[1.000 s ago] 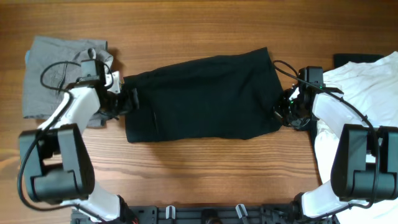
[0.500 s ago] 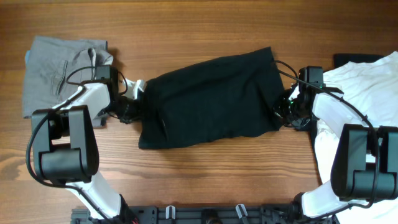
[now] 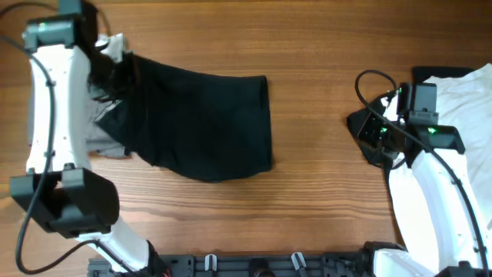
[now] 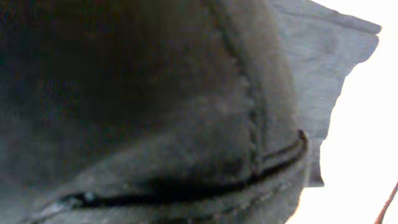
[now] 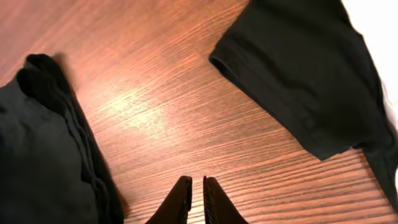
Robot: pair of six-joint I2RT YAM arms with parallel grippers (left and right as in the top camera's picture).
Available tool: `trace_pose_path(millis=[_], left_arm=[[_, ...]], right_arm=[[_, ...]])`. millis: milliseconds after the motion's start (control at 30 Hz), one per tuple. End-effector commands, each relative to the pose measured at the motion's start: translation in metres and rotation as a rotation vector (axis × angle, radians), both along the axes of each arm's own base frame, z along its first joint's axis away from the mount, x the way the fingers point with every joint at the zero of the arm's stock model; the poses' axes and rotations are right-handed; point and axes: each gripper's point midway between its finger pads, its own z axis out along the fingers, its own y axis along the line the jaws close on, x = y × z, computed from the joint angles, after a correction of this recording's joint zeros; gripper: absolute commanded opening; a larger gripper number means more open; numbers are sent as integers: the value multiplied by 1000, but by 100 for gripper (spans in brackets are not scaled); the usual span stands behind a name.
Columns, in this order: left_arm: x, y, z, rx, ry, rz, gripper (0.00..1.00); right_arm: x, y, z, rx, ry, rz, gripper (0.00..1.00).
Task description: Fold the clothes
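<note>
Your black garment lay left of centre, its left edge bunched over the grey garment at your left gripper, grip hidden by cloth. Your right gripper hovered closed, empty. Lifting risked snagging both garments.

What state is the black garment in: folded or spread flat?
Folded. The black garment shows stacked layers along its right edge.

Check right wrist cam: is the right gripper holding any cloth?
No, the right gripper has its fingers nearly together above the bare wooden table, with no fabric between them.
</note>
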Motion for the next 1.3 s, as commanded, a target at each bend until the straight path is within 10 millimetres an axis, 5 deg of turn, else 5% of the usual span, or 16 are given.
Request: trace_pose_path(millis=[0,233,400,500,567,600,667,767,867,967,1000,1067,1100,1267], left_arm=[[14,-58,4,-3,-57,-83,5],[39,-147,-35,-30,-60,-90,10],[35,-230,-85,-42,-32,-208,15],[14,-264,-115,-23,29,-276,20],[-4,-281,-129,-2,71,-328,48],[-9,-287,-131,2,73,-353,81],[-11,-286,-130,33,62,-363,97],[-8,-267,-109,45,85,-347,100],[3,-231,-75,77,85,-351,100],[19,-181,-60,186,68,-263,100],[25,-163,-60,196,71,-224,91],[34,-139,-64,152,96,-150,31],[36,-134,-66,127,111,-129,8],[37,-110,-94,27,175,-43,4]], right_arm=[[2,-1,6,-5,-15,4,12],[1,-1,5,-5,-9,5,12],[2,-1,5,-5,-12,5,12],[2,-2,6,-6,-15,4,13],[2,-1,6,-6,-15,5,15],[3,-2,6,-6,-15,5,18],[3,-2,6,-8,-18,11,23],[3,2,7,-12,-32,69,32],[8,62,29,162,-170,381,36],[10,96,36,175,-220,494,32],[11,113,39,177,-250,550,22],[16,148,42,195,-300,636,10],[18,161,41,221,-297,632,7],[36,222,2,402,-205,599,4]])
